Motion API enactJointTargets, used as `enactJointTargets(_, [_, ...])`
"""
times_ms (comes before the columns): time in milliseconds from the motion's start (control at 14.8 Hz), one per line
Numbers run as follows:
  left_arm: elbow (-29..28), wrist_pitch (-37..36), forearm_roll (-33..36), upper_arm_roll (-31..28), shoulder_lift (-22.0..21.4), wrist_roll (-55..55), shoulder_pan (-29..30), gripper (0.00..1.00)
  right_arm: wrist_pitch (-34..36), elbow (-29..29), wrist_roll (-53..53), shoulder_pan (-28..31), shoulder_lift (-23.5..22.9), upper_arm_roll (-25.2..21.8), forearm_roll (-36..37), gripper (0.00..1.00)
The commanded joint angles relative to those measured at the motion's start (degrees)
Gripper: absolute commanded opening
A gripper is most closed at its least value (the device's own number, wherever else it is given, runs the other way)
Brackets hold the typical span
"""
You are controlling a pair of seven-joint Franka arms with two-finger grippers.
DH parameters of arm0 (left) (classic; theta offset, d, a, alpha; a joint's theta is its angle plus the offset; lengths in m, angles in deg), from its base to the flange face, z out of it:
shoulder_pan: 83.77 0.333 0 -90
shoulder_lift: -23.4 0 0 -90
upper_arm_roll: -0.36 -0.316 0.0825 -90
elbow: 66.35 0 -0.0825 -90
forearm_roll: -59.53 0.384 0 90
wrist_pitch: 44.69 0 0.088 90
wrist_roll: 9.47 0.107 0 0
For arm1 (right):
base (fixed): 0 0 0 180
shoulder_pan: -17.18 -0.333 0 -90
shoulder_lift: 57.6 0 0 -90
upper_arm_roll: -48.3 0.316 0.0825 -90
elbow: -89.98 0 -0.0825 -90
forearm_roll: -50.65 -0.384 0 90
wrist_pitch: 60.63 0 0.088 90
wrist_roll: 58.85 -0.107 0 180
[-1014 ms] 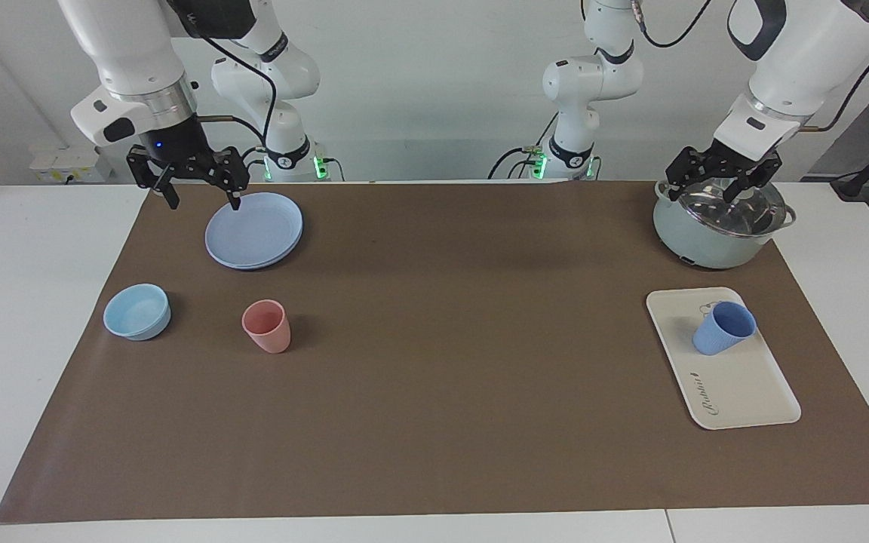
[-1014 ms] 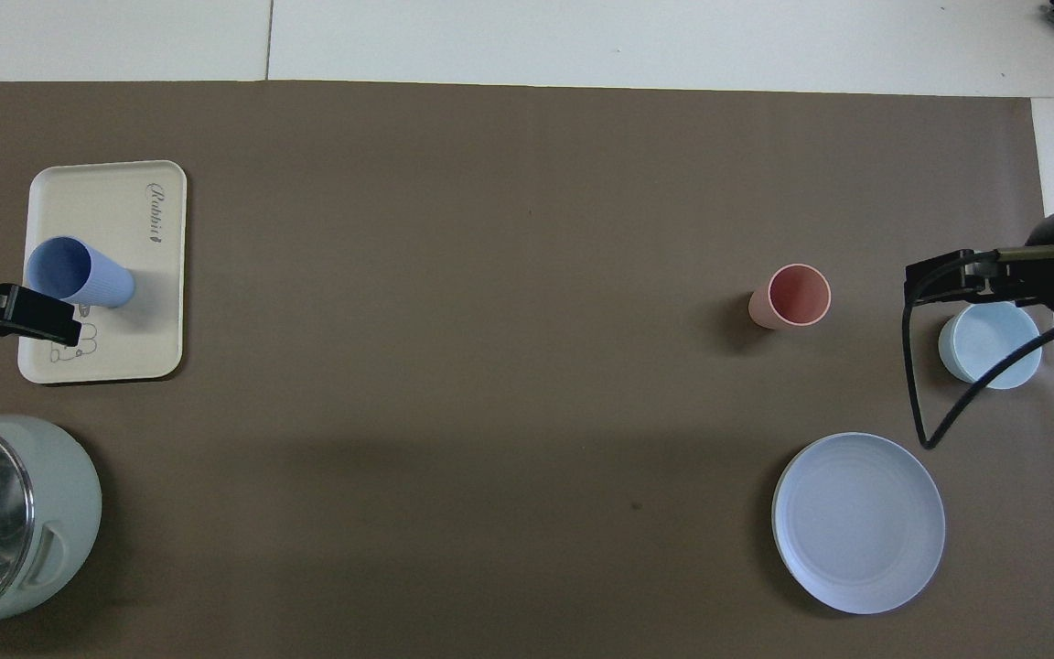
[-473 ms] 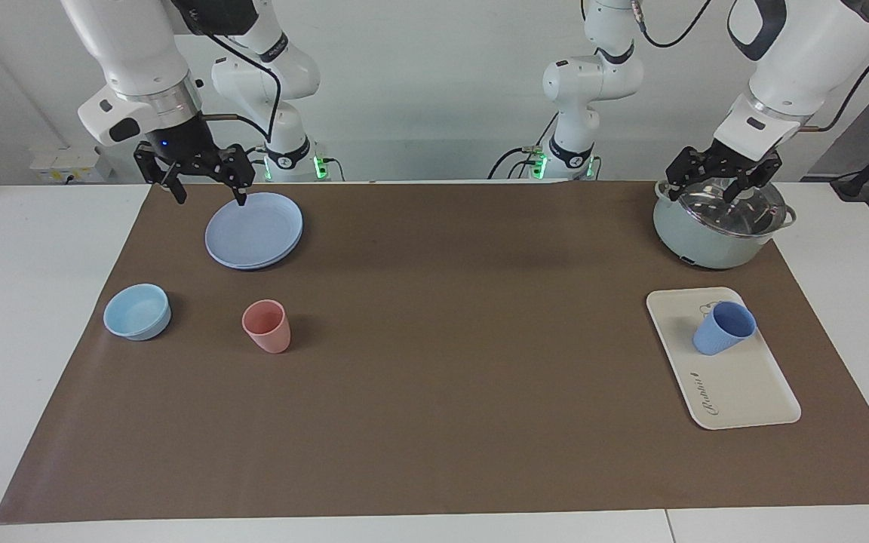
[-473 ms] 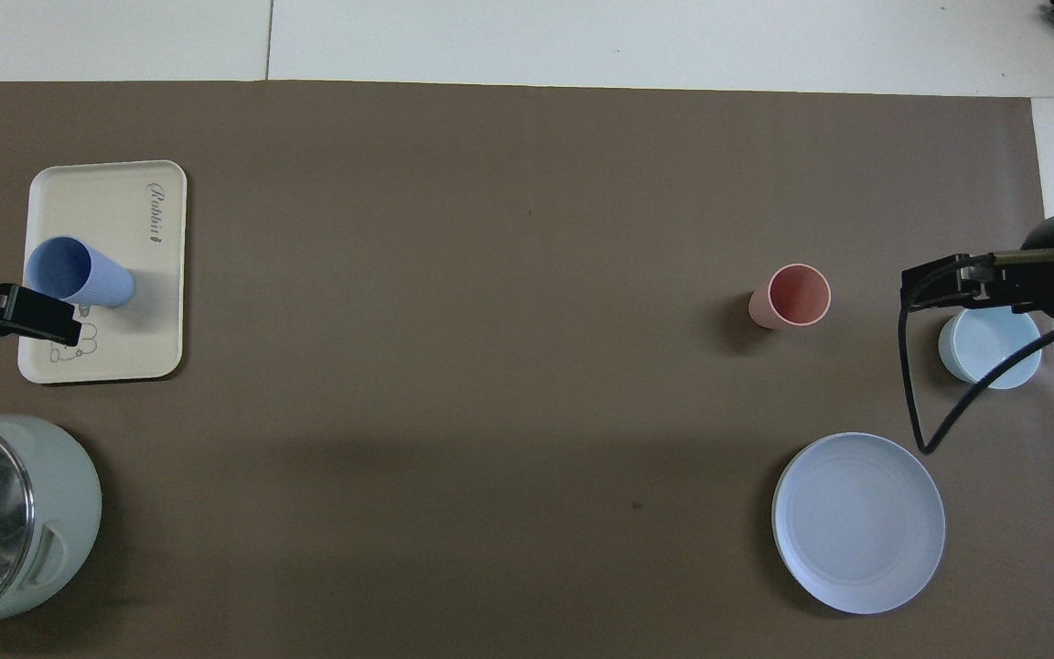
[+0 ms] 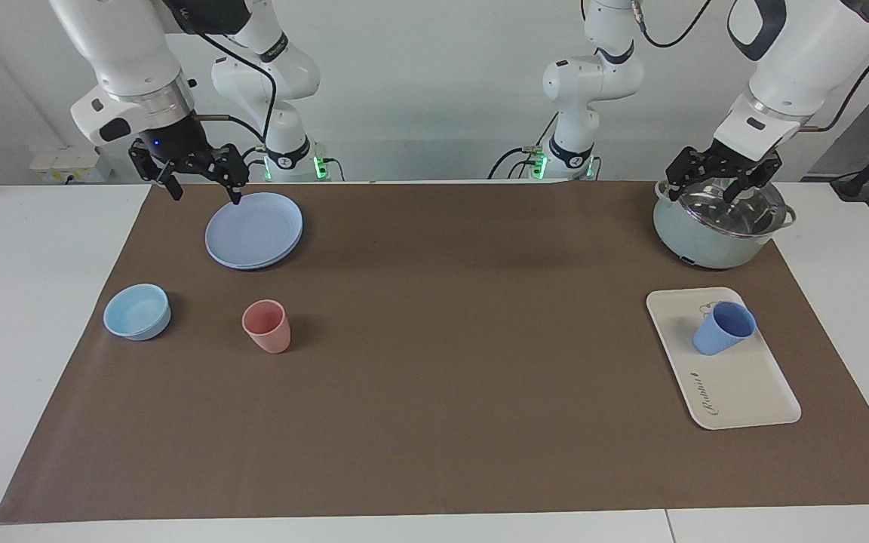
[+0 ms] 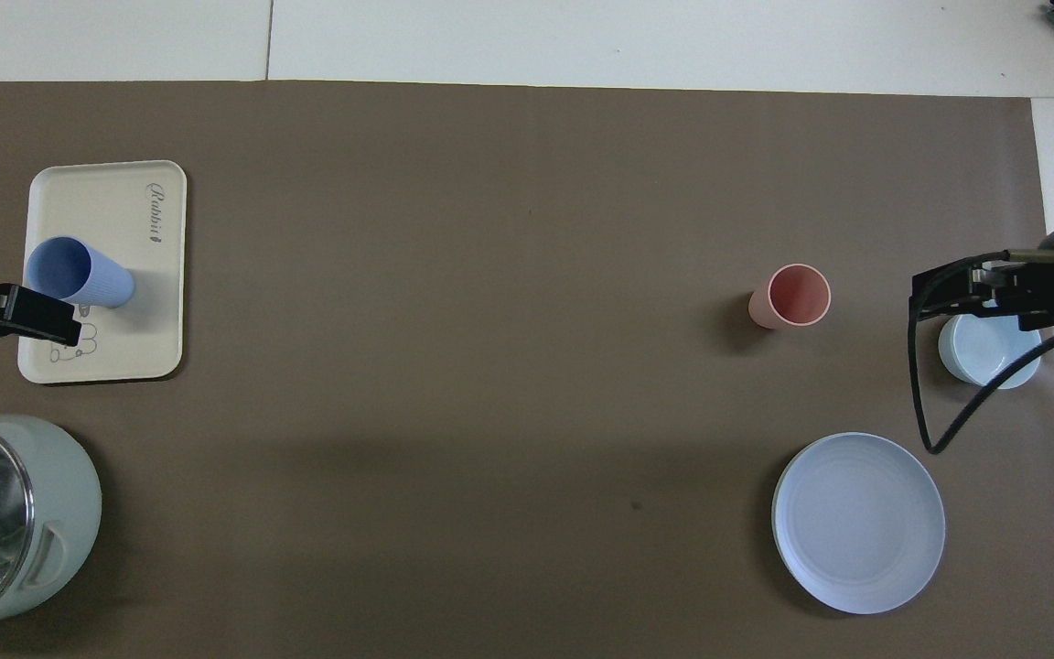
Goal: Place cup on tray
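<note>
The periwinkle-blue cup (image 5: 723, 329) stands upright on the cream-white tray (image 5: 736, 385), at the tray's end nearer the robots, by the bear drawing. Cup (image 6: 79, 275) and tray (image 6: 106, 210) also show in the overhead view. My left gripper (image 5: 720, 188) is open and empty, raised high over the table, apart from the cup; its tip shows in the overhead view (image 6: 5, 311). My right gripper (image 5: 206, 197) is open and empty, raised high over the table; it also shows in the overhead view (image 6: 966, 288).
A pale green pot with a glass lid (image 5: 706, 234) stands between the tray and the left arm's base. At the right arm's end lie a round blue plate (image 5: 253, 230), a light-blue bowl (image 5: 136, 311) and a pink cup (image 5: 267, 326). A brown mat covers the table.
My right gripper has drifted slightly. The left gripper, cup and tray have not moved.
</note>
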Motion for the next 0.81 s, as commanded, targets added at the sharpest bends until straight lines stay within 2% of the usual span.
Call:
enactJointTargets(0, [-1.8, 0.3, -0.7, 0.1, -1.7, -0.3, 0.3, 1.0, 1.2, -0.3, -0.5, 0.8, 0.1, 0.3, -1.5, 1.0])
enactJointTargets(743, [-1.7, 0.3, -0.6, 0.1, -1.7, -0.3, 0.3, 1.0, 0.9, -0.2, 0.1, 1.4, 0.2, 0.2, -1.5, 1.0])
